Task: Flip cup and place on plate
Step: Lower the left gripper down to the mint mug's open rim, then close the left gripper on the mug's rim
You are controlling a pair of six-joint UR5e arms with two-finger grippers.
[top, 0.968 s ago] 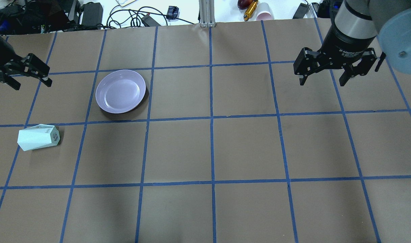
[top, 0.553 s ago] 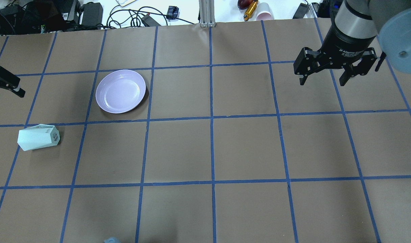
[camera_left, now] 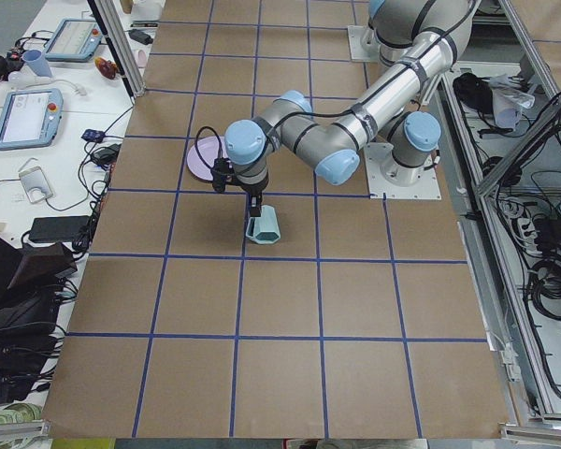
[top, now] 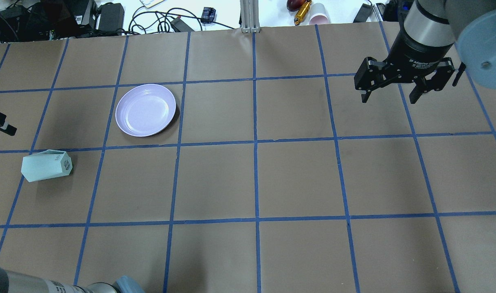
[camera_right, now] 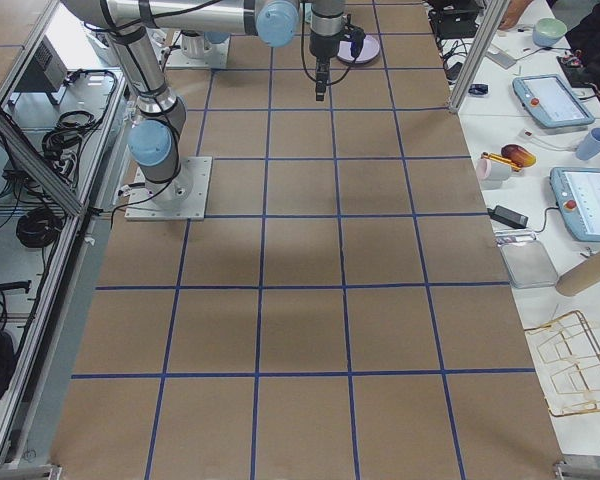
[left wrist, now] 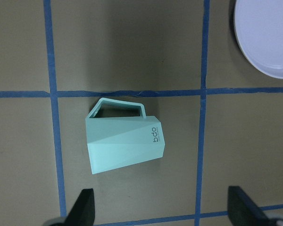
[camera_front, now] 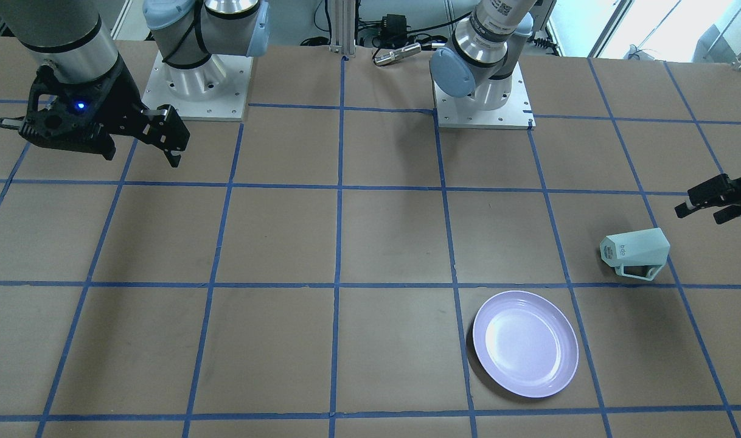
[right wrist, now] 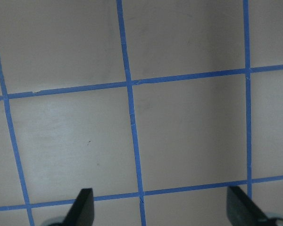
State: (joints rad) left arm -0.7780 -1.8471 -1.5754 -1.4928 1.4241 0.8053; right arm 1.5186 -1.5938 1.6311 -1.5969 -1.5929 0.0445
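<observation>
On the bench (top: 297, 179), robot's left side: cup (left wrist: 125, 143) lies on its side, handle out sideways, base lettering visible, apart from the lavender plate (top: 145, 110). Left end effector (left wrist: 163, 212) hangs near the cup, not touching, spread wide, empty. Right end effector (top: 388, 97) well away, also wide open, holding nothing.
</observation>
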